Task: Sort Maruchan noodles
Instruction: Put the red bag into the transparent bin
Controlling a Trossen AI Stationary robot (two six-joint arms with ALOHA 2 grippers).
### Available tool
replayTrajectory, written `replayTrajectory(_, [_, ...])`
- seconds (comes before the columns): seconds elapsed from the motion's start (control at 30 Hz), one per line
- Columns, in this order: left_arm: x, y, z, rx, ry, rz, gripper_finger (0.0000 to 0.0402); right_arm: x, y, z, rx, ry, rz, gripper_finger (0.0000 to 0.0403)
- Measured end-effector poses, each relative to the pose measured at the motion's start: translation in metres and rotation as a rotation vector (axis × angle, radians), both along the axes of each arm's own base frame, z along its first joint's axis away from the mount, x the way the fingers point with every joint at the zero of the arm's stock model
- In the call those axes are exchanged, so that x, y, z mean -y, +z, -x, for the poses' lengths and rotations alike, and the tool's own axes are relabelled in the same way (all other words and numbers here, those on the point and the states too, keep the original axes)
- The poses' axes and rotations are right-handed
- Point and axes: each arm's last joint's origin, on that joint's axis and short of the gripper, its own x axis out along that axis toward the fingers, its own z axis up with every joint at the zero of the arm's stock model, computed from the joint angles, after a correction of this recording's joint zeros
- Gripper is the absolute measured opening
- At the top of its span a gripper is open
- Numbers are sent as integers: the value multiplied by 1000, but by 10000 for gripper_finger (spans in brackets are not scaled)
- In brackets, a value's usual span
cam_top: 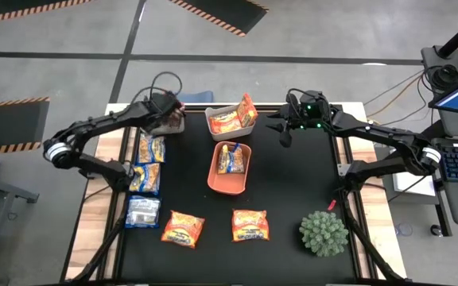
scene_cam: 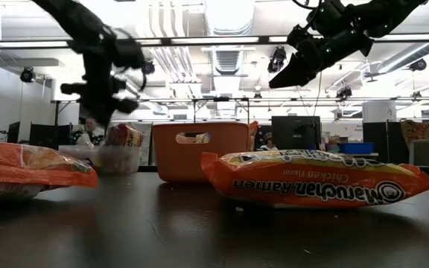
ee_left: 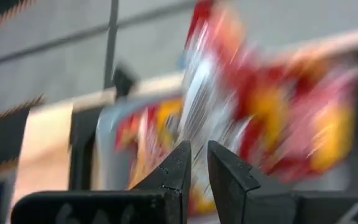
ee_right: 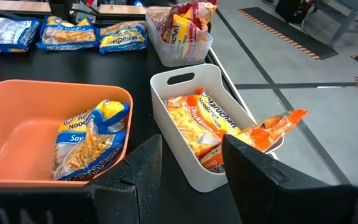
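A red-and-yellow Maruchan packet [ee_left: 260,106] stands blurred just beyond my left gripper [ee_left: 199,171], whose fingers are nearly together, over the clear bin [cam_top: 171,125] at the table's far left. My right gripper [cam_top: 283,131] hangs open and empty in the air, right of the white bin [ee_right: 194,171] that holds orange packets [ee_right: 207,124]. The orange tray [cam_top: 215,176] holds a blue-and-yellow packet [ee_right: 92,140]. Blue-and-yellow packets [cam_top: 151,148] and a silvery-blue one [cam_top: 141,211] lie flat along the left edge. Two orange packets [cam_top: 183,228] lie near the front edge. My left gripper holds nothing between its two fingertips in front of the red-and-yellow packet, coming at it slanting down. The packet stands up past the fingers above the clear bin. Blur hides whether its lower end rests in the bin.
A spiky green plant ball [cam_top: 323,233] sits at the front right. More red packets [ee_right: 182,25] fill the clear bin. The black mat [cam_top: 293,183] between the tray and the plant is bare.
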Motion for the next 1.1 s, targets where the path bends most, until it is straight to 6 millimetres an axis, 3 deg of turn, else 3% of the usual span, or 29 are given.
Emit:
replayTrajectory(0.13, [-8, 23, -10, 83, -68, -180, 36, 0, 0, 0, 4, 0, 2, 157])
replayTrajectory(0.27, [-20, 23, -14, 97, -54, -285, 36, 0, 0, 0, 5, -1, 0, 157])
replayTrajectory(0.47, [-38, -15, -23, 13, -25, -201, 36, 0, 0, 0, 5, -1, 1, 157])
replayTrajectory(0.67, [-41, -54, -25, -66, 58, -64, 36, 0, 0, 0, 4, -3, -4, 157])
replayTrajectory(0.77, [-42, -64, -27, -92, 67, -46, 36, 0, 0, 0, 4, -3, -5, 157])
replayTrajectory(0.9, [-42, -57, -27, -74, 55, -40, 36, 0, 0, 0, 3, -3, -6, 157])
replayTrajectory(1.1, [-33, -19, -22, 19, 23, -120, 36, 0, 0, 0, 3, -3, -7, 157])
